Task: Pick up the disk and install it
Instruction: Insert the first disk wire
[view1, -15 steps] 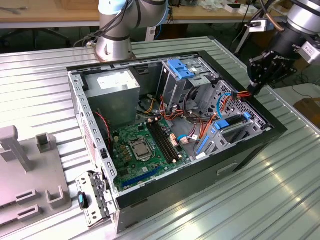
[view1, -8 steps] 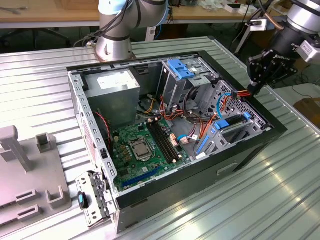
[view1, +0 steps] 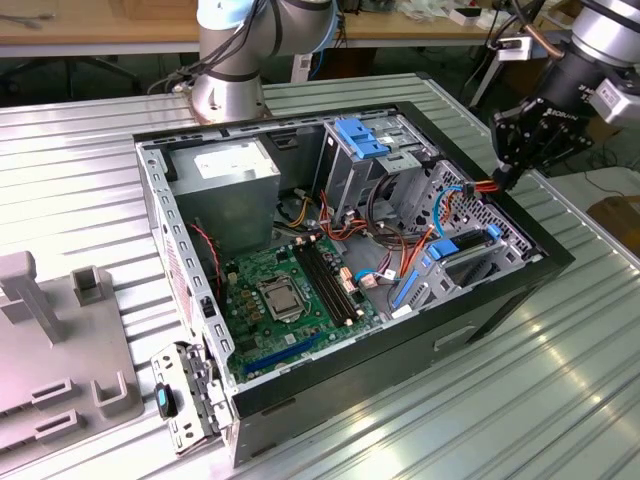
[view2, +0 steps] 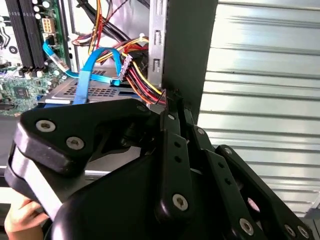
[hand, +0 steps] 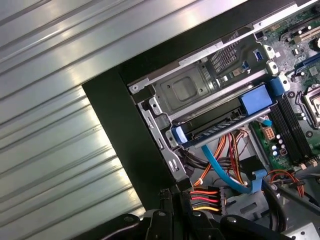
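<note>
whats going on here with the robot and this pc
A robot arm is working over an open PC case. Its gripper sits at the case's edge on the exterior view's right, by red and yellow power wires. The disk lies inside the case close by, not in the gripper.

Gripper (view1: 507, 176) hangs at the case (view1: 330, 385) rim, perhaps touching cables (view1: 479, 187).

Shiny ribbed metal table (view1: 520, 400), matt black pincer (view1: 503, 176) and case (view1: 505, 300).
</note>
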